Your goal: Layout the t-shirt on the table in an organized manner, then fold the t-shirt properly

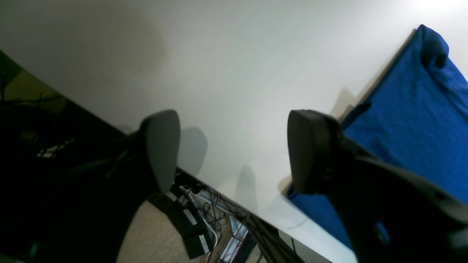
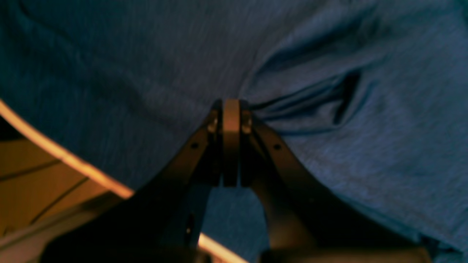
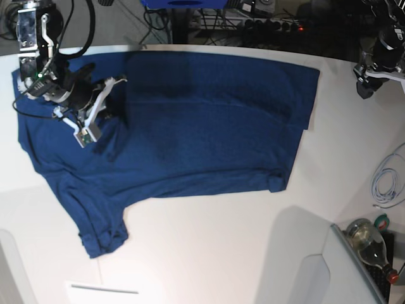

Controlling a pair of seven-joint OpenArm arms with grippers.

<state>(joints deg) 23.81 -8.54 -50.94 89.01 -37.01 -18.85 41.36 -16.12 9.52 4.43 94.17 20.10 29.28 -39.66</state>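
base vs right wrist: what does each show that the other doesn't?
Only base: the whole t-shirt spread on the table, one sleeve hanging toward the near edge, the left tool off the cloth, a bottle and a cable.
Only right wrist: the right tool with its jaws shut, pinching a fold of fabric, creases fanning out.
Both: blue fabric and the white table edge.

A: Setting — looks like a robotics lab. Large white table (image 3: 209, 247), two arms mounted at its edge.
B: Agreed. Power strips (image 3: 272, 25) and tangled cables (image 1: 219, 204) behind — coiled white cable (image 3: 386, 180) at the side.
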